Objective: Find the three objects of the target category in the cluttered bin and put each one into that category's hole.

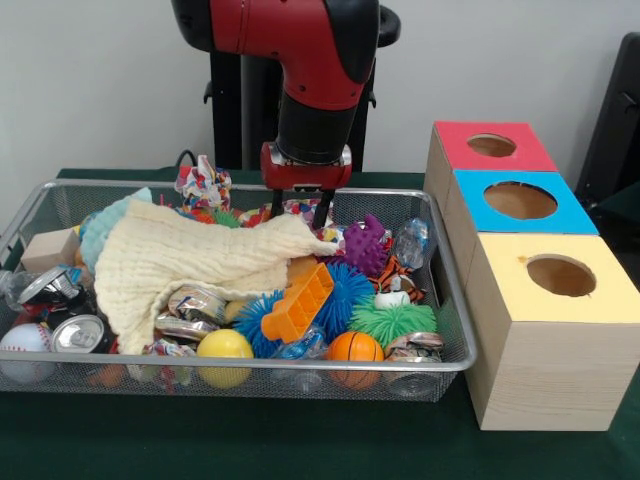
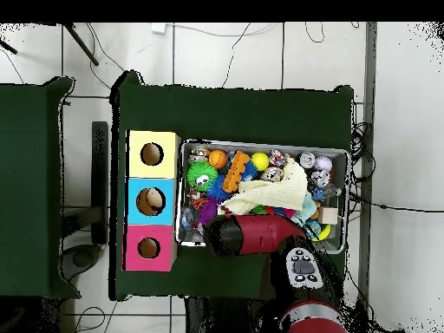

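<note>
- Over the far side of the cluttered bin point(image 1: 440, 300), the gripper point(image 1: 301, 212) hangs with its two dark fingers point(image 1: 322, 211) parted a moderate way and nothing visibly between them; their tips stand right at the upper edge of the cream cloth point(image 1: 190, 262).
- From here the likeliest mishap, as I judge it, is that the fingers close on the cream cloth's fold instead of a target, dragging the whole sheet up and spilling the orange block point(image 1: 298, 302) or the spiky balls point(image 1: 345, 290) over the rim.
- A second risk: the cloth drapes across much of the bin's middle, so some bundles may lie hidden beneath it and be missed.
- One knotted cloth bundle point(image 1: 203, 185) sits at the bin's far rim, just beside the gripper, printed in red, blue, yellow and white patches and looking soft and lumpy.
- Another patch of similar print point(image 1: 297, 210) shows directly under the gripper, though whether it is a second bundle I cannot tell.
- Soft knots may slip or snag on the wire mesh when lifted.
- The yellow-topped box's hole point(image 1: 561, 275) stands well apart from the gripper, on the green surface point(image 1: 250, 440) beside the bin's end, nearest the camera in the front view; the blue hole point(image 1: 520, 200) and red hole point(image 1: 491, 145) lie beside it, so a misplaced drop is possible.
</note>
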Robot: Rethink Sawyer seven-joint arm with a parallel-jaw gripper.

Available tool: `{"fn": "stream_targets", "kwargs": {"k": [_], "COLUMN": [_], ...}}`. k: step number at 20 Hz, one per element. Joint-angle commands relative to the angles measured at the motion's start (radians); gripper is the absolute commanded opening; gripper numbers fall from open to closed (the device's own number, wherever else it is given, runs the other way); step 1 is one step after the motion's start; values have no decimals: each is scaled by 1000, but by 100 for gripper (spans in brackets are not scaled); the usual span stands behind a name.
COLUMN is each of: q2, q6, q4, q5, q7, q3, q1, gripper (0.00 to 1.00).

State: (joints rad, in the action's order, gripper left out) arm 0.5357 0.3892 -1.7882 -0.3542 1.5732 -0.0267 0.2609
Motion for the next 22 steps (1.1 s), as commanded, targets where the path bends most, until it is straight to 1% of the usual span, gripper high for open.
{"fn": "stream_targets", "kwargs": {"k": [1, 5, 6, 22], "q2": [-40, -38, -38, -37], "q6": [-88, -97, -97, -94], "q4": [67, 63, 61, 59], "q5": [-29, -31, -30, -26], "q7": [95, 97, 98, 90], "q3": [43, 43, 42, 52], "q1": [27, 27, 27, 36], "gripper": [100, 100, 0, 0]}}
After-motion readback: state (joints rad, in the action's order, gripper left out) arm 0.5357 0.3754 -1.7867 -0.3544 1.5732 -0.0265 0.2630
